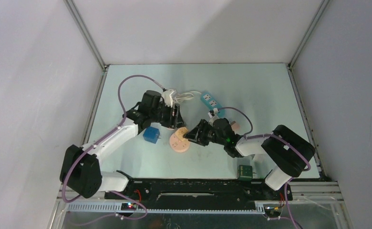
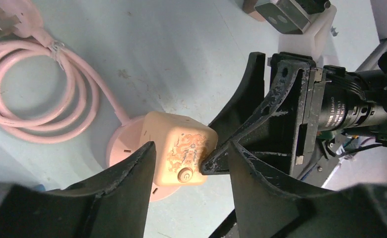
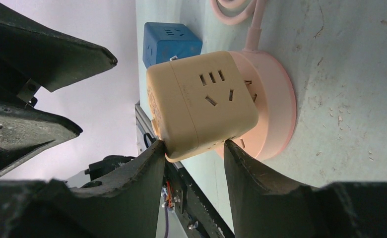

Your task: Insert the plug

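So here's where we're at: the cube [image 3: 201, 104] sits right between our right jaws, pinched at its near end, with both fingers [image 3: 261, 188] pressed on opposite faces. Those jaws are closed down to the cube's width, and they're what's carrying it. The cube's far end is up against the disc [image 3: 278, 99], which lies flat on the surface [image 3: 350, 74] just beyond the fingertips. The cube looks a bit skewed against the disc's face, so we reckon the prongs are lined up or partly in, not fully home. We can't see the prongs, so that's a guess.

Our left jaws are spread wide and hold nothing. They straddle the same cube from the other side. One finger [image 2: 117, 198] is right beside the cube; the other is off it, with a right-hand fingertip poking into the gap. We can't tell if the close one actually touches. We figure they're there to brace things, since a light disc on a loose cable [image 2: 82, 101] would probably slide when pushed.

A blue block [image 3: 171, 42] sits past the cube, beyond the right jaws, out of play.

Next we'd square up the tilt, then push straight in.
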`<state>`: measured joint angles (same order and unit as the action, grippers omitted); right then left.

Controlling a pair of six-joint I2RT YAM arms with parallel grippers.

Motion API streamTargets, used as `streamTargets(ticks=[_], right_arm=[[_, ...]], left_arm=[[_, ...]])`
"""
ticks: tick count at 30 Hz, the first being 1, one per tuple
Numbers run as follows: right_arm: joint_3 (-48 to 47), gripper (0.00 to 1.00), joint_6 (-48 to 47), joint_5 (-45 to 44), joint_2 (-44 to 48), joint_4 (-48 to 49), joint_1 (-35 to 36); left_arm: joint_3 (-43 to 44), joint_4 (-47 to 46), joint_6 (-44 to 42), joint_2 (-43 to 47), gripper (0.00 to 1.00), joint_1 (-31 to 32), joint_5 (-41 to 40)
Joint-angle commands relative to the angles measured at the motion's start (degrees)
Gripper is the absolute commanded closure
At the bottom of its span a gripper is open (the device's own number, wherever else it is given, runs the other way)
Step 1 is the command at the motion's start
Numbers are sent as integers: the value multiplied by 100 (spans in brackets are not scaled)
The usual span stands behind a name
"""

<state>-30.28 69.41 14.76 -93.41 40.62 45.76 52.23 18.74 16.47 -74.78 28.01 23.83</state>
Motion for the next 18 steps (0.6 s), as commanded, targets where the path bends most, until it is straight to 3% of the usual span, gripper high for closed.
streamTargets(ticks=[1, 5, 10, 18], right_arm=[[-89, 52, -273, -53, -126, -559, -98], [-105, 53, -288, -2, -142, -555, -118], [-195, 54, -330, 61, -191, -622, -135], [-331, 56, -355, 88, -259, -737, -141]], left_arm=[[24, -60, 162, -83, 43, 18, 263], [-3, 158, -56, -299, 50, 27, 67], [-36, 152, -203, -573, 51, 108, -242], [81, 363, -364, -1006, 67, 255, -739]])
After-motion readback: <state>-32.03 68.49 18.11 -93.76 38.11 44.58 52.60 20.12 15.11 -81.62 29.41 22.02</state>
